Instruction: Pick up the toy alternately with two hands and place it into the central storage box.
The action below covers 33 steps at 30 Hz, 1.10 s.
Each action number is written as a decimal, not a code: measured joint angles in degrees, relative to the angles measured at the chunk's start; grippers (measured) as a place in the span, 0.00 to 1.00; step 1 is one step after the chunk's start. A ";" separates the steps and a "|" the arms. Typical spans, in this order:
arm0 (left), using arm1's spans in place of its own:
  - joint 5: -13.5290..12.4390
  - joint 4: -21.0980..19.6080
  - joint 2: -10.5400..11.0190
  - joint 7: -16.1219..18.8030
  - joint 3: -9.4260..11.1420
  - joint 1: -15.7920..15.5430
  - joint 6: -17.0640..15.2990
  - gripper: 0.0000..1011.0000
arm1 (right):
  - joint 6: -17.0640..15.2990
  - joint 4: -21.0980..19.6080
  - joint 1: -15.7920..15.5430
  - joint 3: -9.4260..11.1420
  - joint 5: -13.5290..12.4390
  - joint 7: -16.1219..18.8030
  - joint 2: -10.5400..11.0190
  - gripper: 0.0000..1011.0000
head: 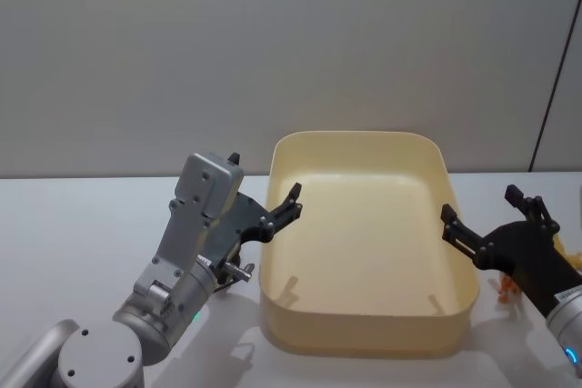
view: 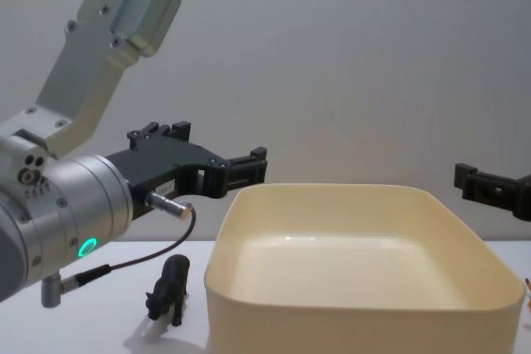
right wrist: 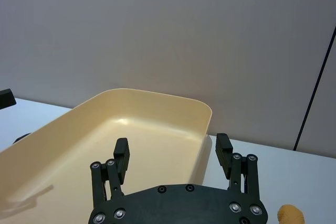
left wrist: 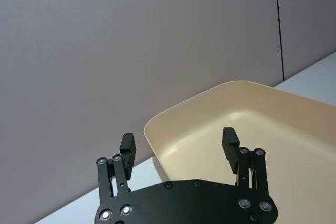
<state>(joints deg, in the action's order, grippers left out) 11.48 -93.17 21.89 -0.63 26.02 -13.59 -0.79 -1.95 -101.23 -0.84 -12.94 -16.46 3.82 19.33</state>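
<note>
Table (head: 73, 224): white and flat, carrying the box and the toys.
Central storage box (head: 364, 333): big cream-yellow tub with rounded corners at the middle of the table. Inside bare, with no toy in it.
Left gripper (left wrist: 178, 144): raised above the table at the box's left wall, toward the far left corner. Fingers spread wide with nothing between them. By the look of the left wrist view, one fingertip over the tub and the other outside its rim.
Right gripper (right wrist: 172, 148): raised at the box's right wall, about halfway along it. Fingers apart, holding nothing.
Black toy (view: 170, 288): small dark four-legged animal figure, upright on the table near the box's near left corner, close to the wall but not touching it, below the left arm.
Orange toy (head: 506, 290): small orange piece on the table toward its right edge, just outside the box's right wall, partly hidden by the right gripper. Shape too hidden to tell.
Yellow toy: on the table beside the orange one, partly hidden by the right gripper.
Done so far: seemingly nothing, with the tub empty and all three toys seen lying outside it.
Left to do: lowering one gripper to the toy on its side, closing on it, carrying it over the rim and letting go. After that, the same from the other side, then the last toy.
</note>
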 joint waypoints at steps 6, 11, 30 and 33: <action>0.00 0.00 0.00 0.00 0.00 0.00 0.00 0.99 | 0.00 0.00 -0.01 0.00 0.00 0.00 0.00 0.99; 0.00 0.00 0.00 0.00 0.00 0.00 0.00 0.99 | 0.00 0.00 0.00 0.00 0.00 0.00 0.00 0.99; 0.00 0.00 0.00 0.00 0.00 0.00 0.00 0.99 | 0.00 0.00 0.00 0.00 0.00 0.00 0.00 0.99; 0.00 0.00 0.00 0.00 0.00 0.00 0.00 0.99 | 0.00 0.00 0.00 0.00 0.00 0.00 0.00 0.99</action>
<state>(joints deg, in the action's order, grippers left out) 11.48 -93.18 21.89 -0.63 26.02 -13.59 -0.79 -1.95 -101.23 -0.84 -12.94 -16.47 3.83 19.33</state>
